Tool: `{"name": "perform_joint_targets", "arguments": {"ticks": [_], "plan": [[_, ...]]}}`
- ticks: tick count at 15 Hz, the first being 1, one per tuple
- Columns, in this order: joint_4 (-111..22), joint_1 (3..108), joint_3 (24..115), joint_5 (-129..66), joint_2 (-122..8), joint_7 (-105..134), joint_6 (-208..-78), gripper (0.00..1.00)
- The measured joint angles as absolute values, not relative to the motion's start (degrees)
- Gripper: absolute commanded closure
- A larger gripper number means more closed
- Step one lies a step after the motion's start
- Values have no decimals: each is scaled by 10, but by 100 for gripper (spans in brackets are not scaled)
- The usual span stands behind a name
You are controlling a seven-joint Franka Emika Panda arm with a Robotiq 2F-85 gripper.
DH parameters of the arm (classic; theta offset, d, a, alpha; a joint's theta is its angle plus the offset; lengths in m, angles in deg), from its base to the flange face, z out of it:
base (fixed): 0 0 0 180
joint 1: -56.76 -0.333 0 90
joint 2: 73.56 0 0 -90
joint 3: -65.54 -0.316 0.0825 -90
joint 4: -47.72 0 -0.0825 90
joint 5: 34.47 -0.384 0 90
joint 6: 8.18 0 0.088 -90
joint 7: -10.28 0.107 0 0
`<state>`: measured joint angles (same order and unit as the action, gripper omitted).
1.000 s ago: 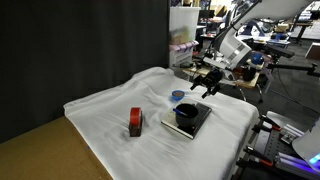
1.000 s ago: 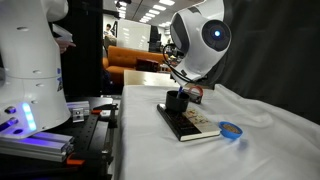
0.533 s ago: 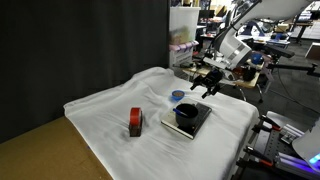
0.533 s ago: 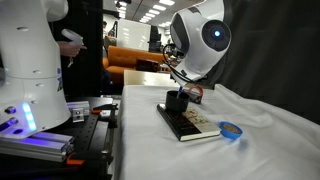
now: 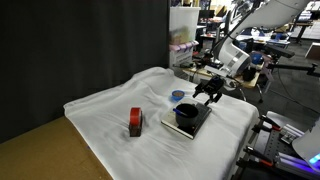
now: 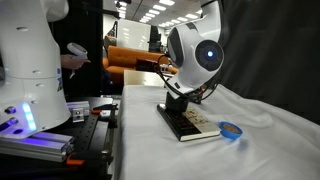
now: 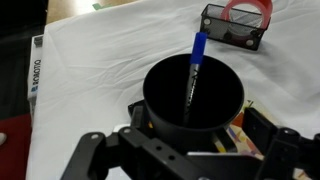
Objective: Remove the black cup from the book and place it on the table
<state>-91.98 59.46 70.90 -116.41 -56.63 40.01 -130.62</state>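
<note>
The white-draped tabletop [image 5: 110, 115] bears the flat black-and-light book [image 6: 197, 127], with the small round black cup [image 7: 165, 95] on it. The hand [image 7: 190, 162] has dropped toward the cup, which sits near the centre of the wrist view. It is spread wide and empty, so a grasp seems near.

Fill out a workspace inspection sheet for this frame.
Surface: table under a wrinkled white cloth, bare wood at one corner.
Job's things: black cup upright on the book, with a blue pen inside it.
Clutter: red tape roll in a black mesh holder; blue bowl.
Grippers: gripper open, close above the cup, holding nothing.
Cables: nothing seen on the table.
Surroundings: dark curtain; white machine beside the table.
</note>
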Motion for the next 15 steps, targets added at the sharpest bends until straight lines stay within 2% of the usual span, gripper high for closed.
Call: {"name": "perform_joint_targets", "arguments": {"ticks": [5, 15], "plan": [[-920, 598, 712, -1170, -523, 371, -1287, 0], [-919, 596, 712, -1169, -520, 372, -1289, 0]]}}
